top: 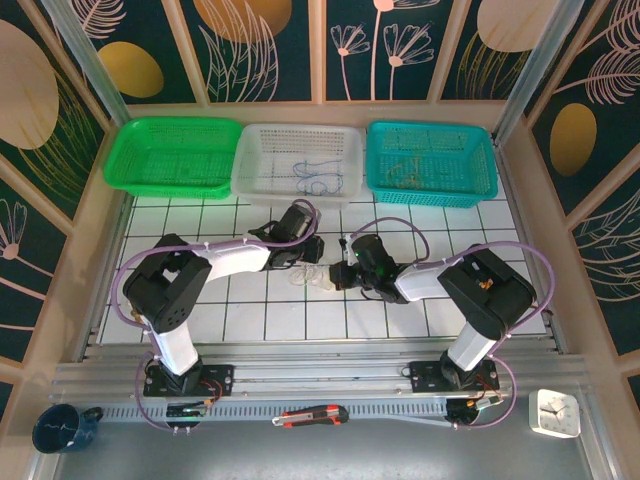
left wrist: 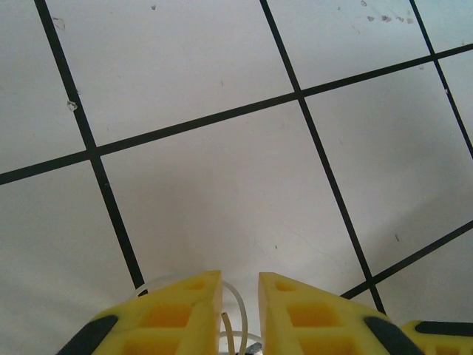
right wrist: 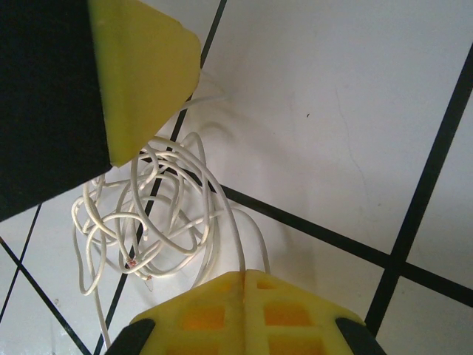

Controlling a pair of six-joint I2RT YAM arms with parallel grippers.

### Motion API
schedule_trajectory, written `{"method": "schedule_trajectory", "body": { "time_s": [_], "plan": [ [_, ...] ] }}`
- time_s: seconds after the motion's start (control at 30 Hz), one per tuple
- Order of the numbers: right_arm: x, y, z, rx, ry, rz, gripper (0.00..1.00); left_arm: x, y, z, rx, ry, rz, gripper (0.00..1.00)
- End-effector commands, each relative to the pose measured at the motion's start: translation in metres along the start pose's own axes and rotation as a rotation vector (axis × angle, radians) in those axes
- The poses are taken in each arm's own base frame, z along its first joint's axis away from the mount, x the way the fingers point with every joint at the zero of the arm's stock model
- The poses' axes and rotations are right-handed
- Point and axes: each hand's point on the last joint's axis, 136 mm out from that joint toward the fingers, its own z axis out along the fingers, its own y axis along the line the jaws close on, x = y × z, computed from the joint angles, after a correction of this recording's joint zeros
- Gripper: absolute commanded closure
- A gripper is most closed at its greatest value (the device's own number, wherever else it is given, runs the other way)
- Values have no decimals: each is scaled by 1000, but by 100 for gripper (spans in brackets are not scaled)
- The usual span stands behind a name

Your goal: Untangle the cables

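Note:
The white cables [right wrist: 148, 222] lie in a loose tangle on the tiled table [right wrist: 332, 96], and the same white cables [top: 308, 279] sit between my two arms. My right gripper [right wrist: 245, 274] is shut on one white strand that runs into the seam of its yellow pads; this right gripper [top: 340, 273] is just right of the bundle. My left gripper [left wrist: 240, 275] is open, a thin white loop [left wrist: 238, 299] showing in the gap between its fingers. That left gripper [top: 312, 258] hangs right over the tangle. Blue cables [top: 320, 178] lie in the white basket [top: 262, 170]; yellowish cables [top: 405, 180] lie in the teal basket [top: 480, 165].
A green basket [top: 175, 155] stands at the back left, beside the white and teal ones. A box cutter [top: 310, 415], a dark mug [top: 60, 428] and a small clock [top: 553, 412] rest on the near ledge below the arm bases.

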Motion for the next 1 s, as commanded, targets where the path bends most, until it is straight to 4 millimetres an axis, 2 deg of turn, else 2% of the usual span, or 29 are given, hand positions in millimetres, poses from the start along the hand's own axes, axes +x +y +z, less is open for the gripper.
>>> {"method": "schedule_trajectory", "body": {
  "time_s": [0.0,0.07,0.1,0.27,0.5,0.73,0.77,0.97],
  "plan": [
    [-9,6,4,-9,-26,-6,100,10,6,2,-29,30,7,88],
    [-9,6,4,-9,-25,-6,100,10,5,1,-24,30,4,98],
    [-10,6,4,-9,-27,-5,100,9,4,-1,-21,26,0,100],
    [-9,5,4,-6,-26,-4,100,-7,-5,-19,8,-26,-12,100],
    [-8,3,5,1,-24,-3,100,-56,-25,-78,64,-209,-45,100],
    [-5,0,9,6,-16,0,100,-97,-52,-142,208,-395,-110,100],
    [-5,0,9,7,-15,1,100,-93,-51,-144,218,-400,-119,100],
    [-2,-1,12,8,-7,4,100,-114,-65,-194,335,-541,-170,100]
  ]
}}
